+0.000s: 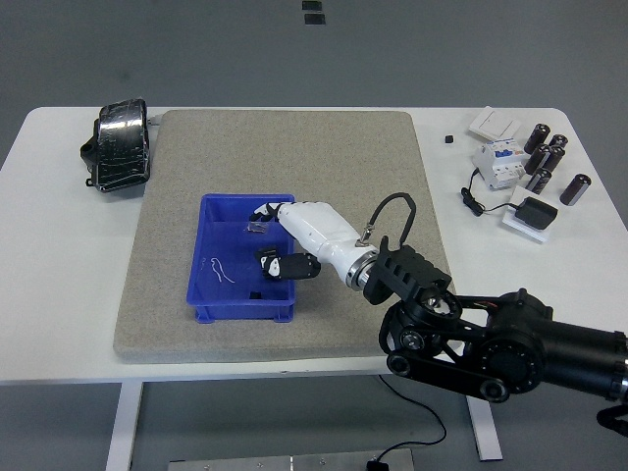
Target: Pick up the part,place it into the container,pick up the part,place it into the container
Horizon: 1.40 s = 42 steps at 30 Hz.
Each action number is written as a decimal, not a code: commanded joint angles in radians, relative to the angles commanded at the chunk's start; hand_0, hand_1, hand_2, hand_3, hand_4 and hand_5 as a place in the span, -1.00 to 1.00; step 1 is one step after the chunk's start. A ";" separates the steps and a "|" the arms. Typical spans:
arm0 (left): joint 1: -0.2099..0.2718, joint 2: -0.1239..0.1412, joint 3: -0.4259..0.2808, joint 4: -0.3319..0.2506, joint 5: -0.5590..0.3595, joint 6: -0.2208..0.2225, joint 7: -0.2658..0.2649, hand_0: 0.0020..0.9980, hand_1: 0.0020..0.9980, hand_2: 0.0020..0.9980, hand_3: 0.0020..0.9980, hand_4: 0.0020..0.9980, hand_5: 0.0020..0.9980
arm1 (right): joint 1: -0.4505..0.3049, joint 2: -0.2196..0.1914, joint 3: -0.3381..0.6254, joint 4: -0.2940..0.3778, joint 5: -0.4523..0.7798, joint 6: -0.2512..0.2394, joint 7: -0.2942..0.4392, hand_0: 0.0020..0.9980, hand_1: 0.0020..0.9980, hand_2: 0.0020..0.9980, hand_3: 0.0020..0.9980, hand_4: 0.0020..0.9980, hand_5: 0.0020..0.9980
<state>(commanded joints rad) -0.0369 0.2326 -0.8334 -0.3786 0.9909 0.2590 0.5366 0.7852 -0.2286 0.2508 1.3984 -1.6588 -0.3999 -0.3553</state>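
My right hand (267, 238) reaches from the lower right down into the blue container (218, 303), which sits on the grey mat. The white palm covers only the bin's right edge. The black toothed part is no longer plainly visible. Only a dark shape (266, 258) shows low against the hand inside the bin, and I cannot tell whether it is held or lying loose. A thin white squiggle (222, 268) lies on the bin floor to the left, and a small dark bit (255, 294) lies near the front wall. The left arm is out of view.
A grey mat (324, 147) covers the table's middle. A black wrapped bundle (120, 145) lies at the back left. At the back right are several black cylinders (546, 155), a white breaker (497, 162), a black adapter (536, 212) with its cable and a white switch plate (494, 122).
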 joint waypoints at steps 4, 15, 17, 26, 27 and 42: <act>0.000 -0.001 0.001 0.001 -0.001 -0.001 -0.002 0.32 0.29 0.25 0.21 0.40 0.15 | -0.015 -0.016 0.052 0.004 0.012 -0.032 0.010 0.26 0.50 0.46 0.55 0.26 -0.49; 0.000 -0.003 0.009 0.003 -0.012 0.000 -0.009 0.32 0.29 0.25 0.21 0.40 0.15 | -0.046 -0.090 0.080 -0.054 -0.058 0.056 -0.067 -0.18 0.29 0.47 0.53 0.28 -0.47; 0.000 -0.004 0.010 0.003 -0.013 0.000 -0.010 0.32 0.29 0.25 0.21 0.40 0.15 | -0.050 -0.096 0.071 -0.056 -0.072 0.073 -0.077 -0.18 0.29 0.47 0.53 0.28 -0.47; -0.002 -0.003 0.011 0.003 -0.015 0.000 -0.012 0.32 0.29 0.25 0.21 0.39 0.14 | -0.052 -0.119 0.008 -0.074 -0.118 0.138 -0.105 -0.27 0.25 0.47 0.52 0.31 -0.45; -0.003 -0.003 0.012 0.003 -0.016 0.000 -0.012 0.32 0.29 0.25 0.21 0.39 0.14 | -0.051 -0.120 0.003 -0.078 -0.119 0.140 -0.105 -0.27 0.25 0.47 0.52 0.31 -0.45; -0.009 -0.003 0.009 0.005 -0.012 -0.005 -0.017 0.32 0.29 0.25 0.16 0.38 0.15 | -0.033 -0.103 -0.030 -0.158 -0.091 0.118 -0.073 -0.35 0.15 0.34 0.42 0.32 -0.43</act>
<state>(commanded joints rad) -0.0464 0.2291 -0.8239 -0.3734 0.9791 0.2535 0.5201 0.7522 -0.3320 0.2203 1.2399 -1.7499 -0.2824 -0.4285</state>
